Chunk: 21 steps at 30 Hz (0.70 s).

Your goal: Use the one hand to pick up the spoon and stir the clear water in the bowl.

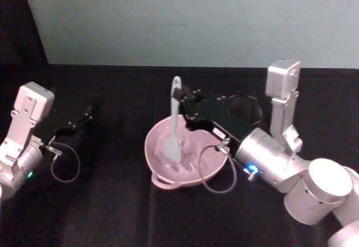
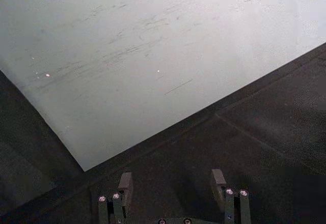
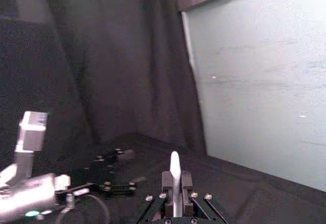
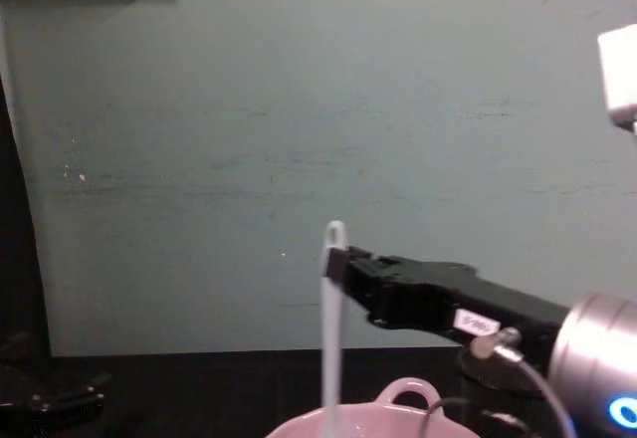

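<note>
Black worktop [image 1: 112, 202], pale wall [image 1: 196, 22] | right hand [image 1: 179, 96] from 4 o'clock clamps spoon [image 1: 174, 126] near handle top, blade in central bowl [image 1: 151, 146] | left hand [image 1: 78, 119] idle, wide, 9 o'clock | risk: high grip may let blade swing, nudging bowl | head view shows blade in bowl; chest view shows handle upright

The pale pink glossy bowl [image 1: 150, 149], with a small loop handle on its rim, sits upright on the black worktop [image 1: 112, 202]. The white plastic spoon [image 1: 175, 118] stands nearly upright in the bowl, its flat squarish blade down near the bowl's middle and its long slim handle, holed at the tip, rising well above the rim. The black blocky right gripper [image 1: 180, 94], on a silver arm with a blue light, reaches in above the bowl from the bowl's right side, fingers pinched on the handle just below the holed tip.
</note>
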### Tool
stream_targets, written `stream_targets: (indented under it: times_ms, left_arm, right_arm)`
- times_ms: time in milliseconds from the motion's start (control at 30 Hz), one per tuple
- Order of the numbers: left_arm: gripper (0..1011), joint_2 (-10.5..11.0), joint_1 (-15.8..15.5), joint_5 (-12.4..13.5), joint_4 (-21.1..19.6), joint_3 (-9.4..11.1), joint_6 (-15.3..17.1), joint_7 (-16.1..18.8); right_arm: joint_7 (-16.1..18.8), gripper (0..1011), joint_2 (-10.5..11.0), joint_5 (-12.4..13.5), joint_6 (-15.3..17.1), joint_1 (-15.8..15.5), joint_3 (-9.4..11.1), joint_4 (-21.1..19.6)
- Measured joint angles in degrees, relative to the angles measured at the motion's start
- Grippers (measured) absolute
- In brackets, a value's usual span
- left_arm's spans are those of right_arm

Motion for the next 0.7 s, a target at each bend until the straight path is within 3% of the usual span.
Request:
stream_targets:
  times_ms: [300, 700]
  left_arm:
    - [1011, 0.00, 0.00, 0.00, 0.00, 0.00, 0.00, 0.00]
    - [1011, 0.00, 0.00, 0.00, 0.00, 0.00, 0.00, 0.00]
  right_arm:
    - [1.13, 104, -2.67, 0.46, -0.60, 2.60, -2.06, 3.62]
    - [0.80, 104, -3.66, 0.18, -3.29, 5.79, -0.75, 10.32]
